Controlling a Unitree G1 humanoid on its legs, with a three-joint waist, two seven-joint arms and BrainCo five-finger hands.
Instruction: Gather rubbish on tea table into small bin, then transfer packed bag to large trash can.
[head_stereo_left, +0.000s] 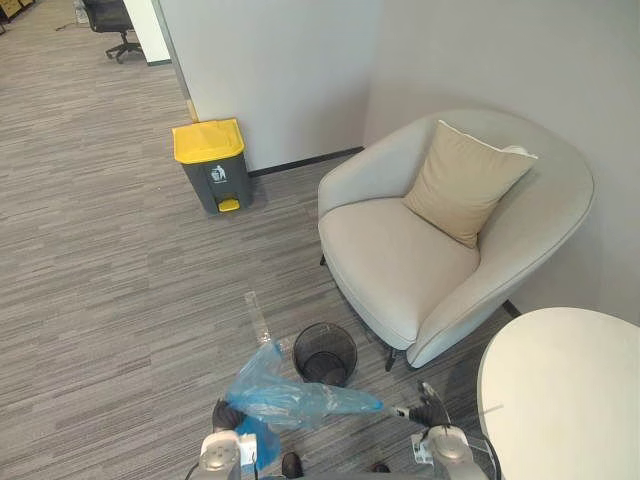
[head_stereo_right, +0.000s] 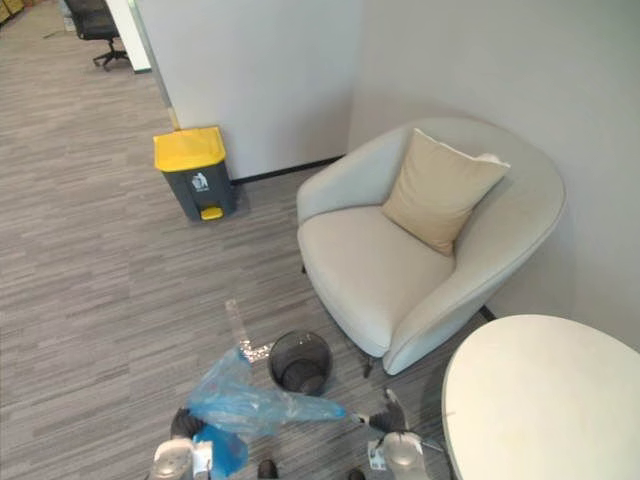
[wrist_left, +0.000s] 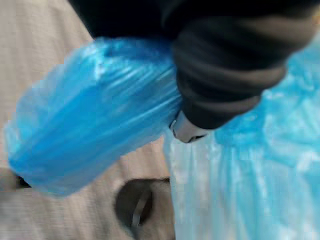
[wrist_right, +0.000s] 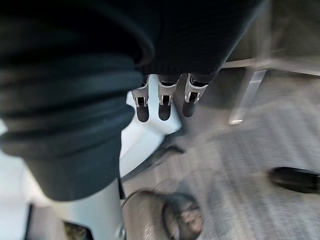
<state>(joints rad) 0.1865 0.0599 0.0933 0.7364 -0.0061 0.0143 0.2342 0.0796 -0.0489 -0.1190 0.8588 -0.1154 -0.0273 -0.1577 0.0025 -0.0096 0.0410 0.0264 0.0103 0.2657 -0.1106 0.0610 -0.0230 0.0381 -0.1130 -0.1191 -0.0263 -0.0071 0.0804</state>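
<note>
I judge I'm on the bin-lining step: the blue bag (head_stereo_left: 290, 400) hangs at my left hand (head_stereo_left: 222, 415), grip hidden so I cannot tell, my right hand (head_stereo_left: 432, 412) with fingers (wrist_right: 162, 107) straight and empty near its tip; next calls for fitting it onto the small black mesh bin, just ahead on the floor.

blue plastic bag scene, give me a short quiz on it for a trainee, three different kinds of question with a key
1. True or false: the large grey trash can with a yellow lid stands open.
2. The small black mesh bin is: A) on top of the trash can; B) on the floor by the beige armchair; C) on the armchair's seat.
3. Which hand is the blue plastic bag at?

Key: 1 false, its lid is down. 2 B. 3 the left hand.
</note>
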